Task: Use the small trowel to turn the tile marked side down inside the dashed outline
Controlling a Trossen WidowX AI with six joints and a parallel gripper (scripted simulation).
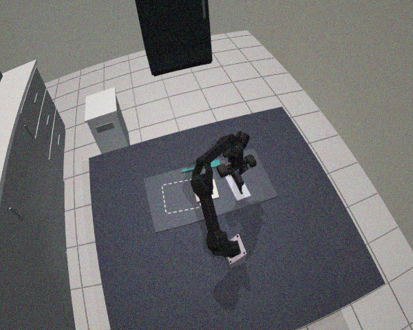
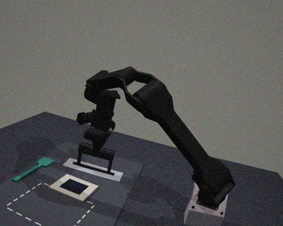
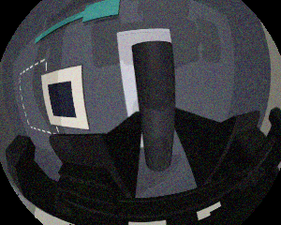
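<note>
Gripper (image 2: 96,146): my fingers are clamping, partly closed, the trowel's dark handle bar (image 2: 95,151)
Tile (image 2: 73,187): lying marked side up; outside, right at the edge of the dashed outline (image 2: 49,206)

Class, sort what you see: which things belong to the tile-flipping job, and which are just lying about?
Job: gripper, gripped trowel, tile, dashed outline, mat.
Lying about: teal tool, white cabinet, tall black cabinet.
</note>
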